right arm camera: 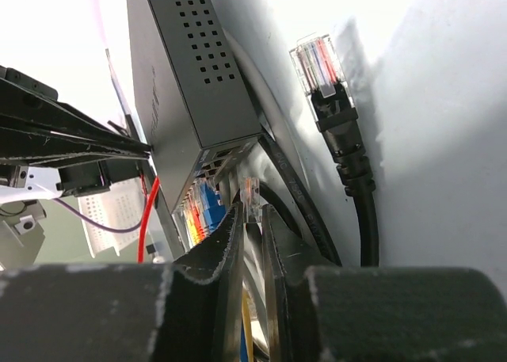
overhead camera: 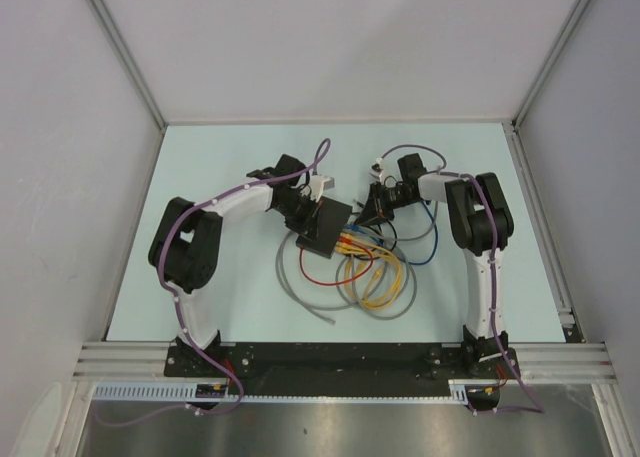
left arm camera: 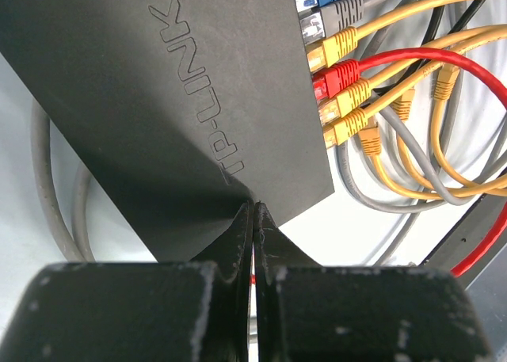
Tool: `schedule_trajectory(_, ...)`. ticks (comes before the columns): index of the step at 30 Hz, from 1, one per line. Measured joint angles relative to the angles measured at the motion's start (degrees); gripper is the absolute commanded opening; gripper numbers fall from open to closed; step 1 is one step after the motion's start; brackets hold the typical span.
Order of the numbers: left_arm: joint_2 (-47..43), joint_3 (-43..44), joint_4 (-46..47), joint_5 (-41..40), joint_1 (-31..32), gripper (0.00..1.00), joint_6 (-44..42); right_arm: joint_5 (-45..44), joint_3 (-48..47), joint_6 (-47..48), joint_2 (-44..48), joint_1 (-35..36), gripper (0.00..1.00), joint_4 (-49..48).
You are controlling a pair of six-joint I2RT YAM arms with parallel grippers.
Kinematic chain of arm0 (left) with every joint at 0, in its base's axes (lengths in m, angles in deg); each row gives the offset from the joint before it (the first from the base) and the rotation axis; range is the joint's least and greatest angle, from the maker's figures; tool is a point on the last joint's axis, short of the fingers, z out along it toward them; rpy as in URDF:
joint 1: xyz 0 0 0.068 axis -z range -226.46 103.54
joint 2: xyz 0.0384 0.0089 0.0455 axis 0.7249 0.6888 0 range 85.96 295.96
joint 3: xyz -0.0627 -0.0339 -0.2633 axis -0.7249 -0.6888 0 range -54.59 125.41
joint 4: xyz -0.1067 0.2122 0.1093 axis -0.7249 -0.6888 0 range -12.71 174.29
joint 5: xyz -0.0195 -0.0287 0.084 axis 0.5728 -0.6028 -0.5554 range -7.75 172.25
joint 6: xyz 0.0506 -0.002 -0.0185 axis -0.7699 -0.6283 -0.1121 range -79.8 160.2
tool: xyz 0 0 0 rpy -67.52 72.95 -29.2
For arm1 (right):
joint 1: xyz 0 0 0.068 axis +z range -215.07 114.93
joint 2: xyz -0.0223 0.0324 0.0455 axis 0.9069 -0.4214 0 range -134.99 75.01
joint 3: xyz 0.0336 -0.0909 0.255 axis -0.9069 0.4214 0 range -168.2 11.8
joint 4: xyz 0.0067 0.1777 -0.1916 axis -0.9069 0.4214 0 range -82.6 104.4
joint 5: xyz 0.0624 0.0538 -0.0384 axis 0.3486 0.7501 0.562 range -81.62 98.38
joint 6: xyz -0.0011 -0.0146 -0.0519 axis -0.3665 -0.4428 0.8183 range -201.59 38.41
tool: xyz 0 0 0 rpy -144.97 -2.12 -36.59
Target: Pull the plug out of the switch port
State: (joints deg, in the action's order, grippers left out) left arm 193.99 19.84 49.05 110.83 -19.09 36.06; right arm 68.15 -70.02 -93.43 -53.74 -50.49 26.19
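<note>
The switch (overhead camera: pixel 322 229) is a flat matte-black box mid-table, also seen in the left wrist view (left arm camera: pixel 182 100) and the right wrist view (right arm camera: pixel 182 85). Blue, grey, yellow and red plugs (left arm camera: pixel 339 78) sit in its socket row. My left gripper (left arm camera: pixel 255 207) is shut, its tips resting on the switch's top face near a corner. My right gripper (right arm camera: pixel 253 215) is shut on a clear plug (right arm camera: pixel 252 197), which stands just outside the socket row, free of the port. In the top view the left gripper (overhead camera: pixel 303 215) and right gripper (overhead camera: pixel 372 215) flank the switch.
A loose black cable with a clear plug (right arm camera: pixel 325 85) lies on the table beside the switch. Loops of yellow, red, grey and blue cables (overhead camera: pixel 375 277) spread toward the near edge. White walls enclose the table on three sides.
</note>
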Motion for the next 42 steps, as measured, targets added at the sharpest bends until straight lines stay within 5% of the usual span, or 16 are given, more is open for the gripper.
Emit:
schedule_trajectory(15, 0.1, 0.5, -0.3, -0.1, 0.2, 0.00, -0.4, -10.3, 0.7, 13.6, 13.4, -3.5, 0.00, 11.4)
schedule_trajectory(32, 2.0, 5.3, -3.1, -2.9, 0.2, 0.00, -2.4, -48.1, 0.4, 25.7, 17.9, -7.5, 0.01, 22.5)
schedule_trajectory(33, 2.0, 5.6, -3.3, -2.9, 0.2, 0.01, -2.4, -49.5, 0.3, 25.9, 17.9, -7.9, 0.08, 22.6)
schedule_trajectory(34, 2.0, 5.6, -3.2, -2.9, 0.2, 0.01, -2.4, -51.3, 0.1, 26.0, 17.9, -8.3, 0.35, 22.6)
schedule_trajectory(37, 1.8, 5.6, -3.3, -2.9, 0.2, 0.04, -2.4, -53.6, -0.4, 26.2, 17.9, -9.5, 0.59, 22.9)
schedule_trajectory(42, 1.5, 5.7, -3.3, -2.8, 0.2, 0.11, -2.4, -49.7, -0.5, 27.1, 20.0, -11.5, 0.67, 25.2)
